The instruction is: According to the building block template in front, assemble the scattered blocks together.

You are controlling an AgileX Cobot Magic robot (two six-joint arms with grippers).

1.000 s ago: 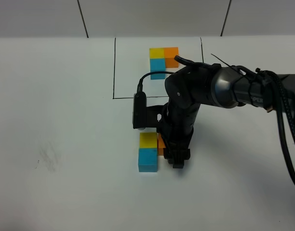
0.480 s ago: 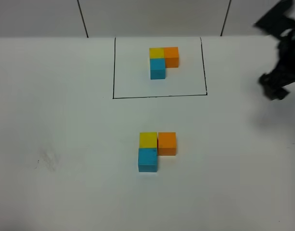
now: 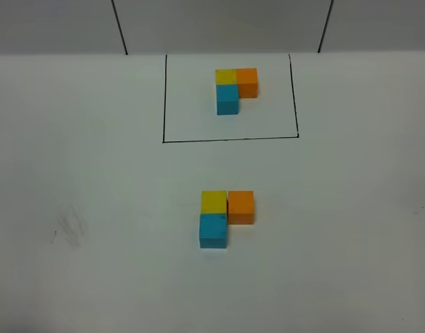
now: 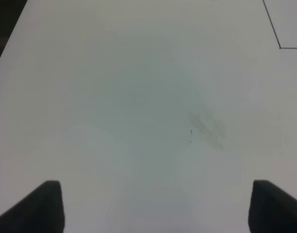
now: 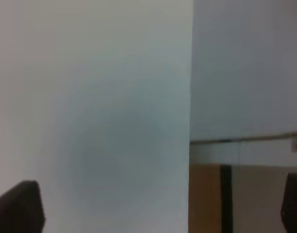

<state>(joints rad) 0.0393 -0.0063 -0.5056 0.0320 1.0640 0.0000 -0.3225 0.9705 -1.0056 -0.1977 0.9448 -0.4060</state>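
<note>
The building block template (image 3: 235, 87) is a small L of yellow, orange and blue cubes inside a black drawn rectangle at the back of the table. The scattered blocks stand together nearer the front: a yellow block (image 3: 213, 202) touches a sky-blue block (image 3: 212, 230) in front of it, and an orange block (image 3: 240, 207) sits right of the yellow one. Neither arm shows in the exterior view. My left gripper (image 4: 156, 206) is open over bare table. My right gripper (image 5: 160, 206) is open at the table's edge.
A faint grey smudge (image 3: 70, 227) marks the table at the left; it also shows in the left wrist view (image 4: 206, 127). The table edge (image 5: 191, 97) and the floor beyond it show in the right wrist view.
The right arm, which stood over the orange block a second ago, has pulled away to the right and left the exterior view. The three blocks stay joined.
</note>
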